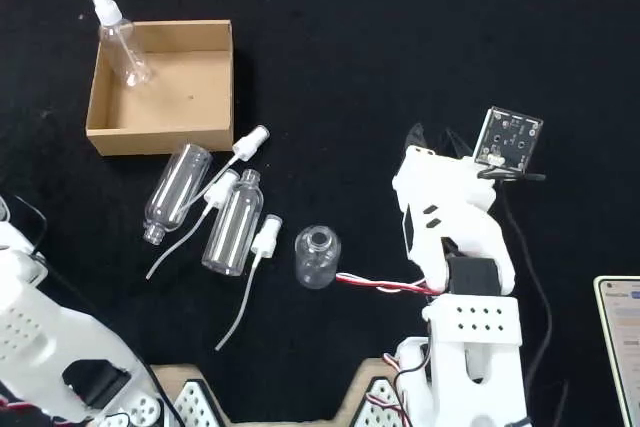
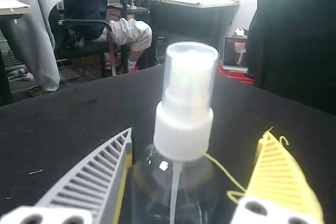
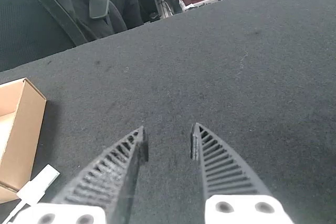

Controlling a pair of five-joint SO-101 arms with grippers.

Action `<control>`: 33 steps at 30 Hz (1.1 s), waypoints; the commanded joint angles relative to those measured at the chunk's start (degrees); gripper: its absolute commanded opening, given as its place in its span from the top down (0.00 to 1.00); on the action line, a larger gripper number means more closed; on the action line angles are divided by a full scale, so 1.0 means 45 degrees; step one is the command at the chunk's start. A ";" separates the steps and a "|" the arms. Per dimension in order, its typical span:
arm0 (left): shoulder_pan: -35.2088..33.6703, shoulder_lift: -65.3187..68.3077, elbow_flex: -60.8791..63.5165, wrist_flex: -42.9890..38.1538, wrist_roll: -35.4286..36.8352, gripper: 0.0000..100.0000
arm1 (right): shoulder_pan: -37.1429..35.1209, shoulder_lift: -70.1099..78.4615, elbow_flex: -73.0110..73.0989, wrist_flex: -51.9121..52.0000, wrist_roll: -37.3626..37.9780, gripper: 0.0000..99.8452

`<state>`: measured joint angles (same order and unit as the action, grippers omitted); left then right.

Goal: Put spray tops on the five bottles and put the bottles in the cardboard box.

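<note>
Boxed bottle [image 1: 125, 47] first, from the high view: it leans in the far left corner of the cardboard box [image 1: 160, 137], spray top on and poking out over the rim; its long axis tilts up and away from the arms. On the black table [image 1: 400, 47] just in front of the box, the left lying bottle [image 1: 178, 187] rests on its side, long axis diagonal, bare neck pointing back toward the arms; beside it the right lying bottle [image 1: 233, 227] is flat too, bare neck pointing away toward the box. Three loose spray tops sit around them: the far spray top [image 1: 252, 140], the middle spray top [image 1: 221, 187] and the near spray top [image 1: 267, 237], each thin tube trailing toward the near left. Just right of those, the standing bottle [image 1: 317, 255] is upright, open neck to the ceiling. The right gripper [image 1: 433, 137] hangs well apart from all of it, over bare cloth.

Over to the left wrist view: the left gripper [image 2: 198, 132] is open around a bottle [image 2: 188, 72]; that bottle stands upright, long axis vertical, spray top fitted and pointing up.

And the right wrist view: right gripper spread apart with nothing between the fingers, black table beneath; a corner of the box and one spray top show off to the side.
</note>
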<state>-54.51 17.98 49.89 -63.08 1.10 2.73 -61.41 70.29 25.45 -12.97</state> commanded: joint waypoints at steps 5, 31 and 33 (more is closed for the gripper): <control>0.0107 -0.0488 -0.0127 0.0020 -0.0059 0.65 | -0.0078 -0.0225 -0.0088 -0.0352 -0.0039 0.86; 0.0147 -0.0625 0.0127 -0.0039 0.0000 0.82 | -0.0078 -0.0225 -0.0088 -0.0352 -0.0039 0.86; 0.0127 -0.0625 0.0107 -0.0059 0.0000 0.81 | -0.0078 -0.0225 -0.0088 -0.0352 -0.0039 0.86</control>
<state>-54.42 17.98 51.38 -63.08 1.27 2.73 -61.41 70.29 25.45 -12.97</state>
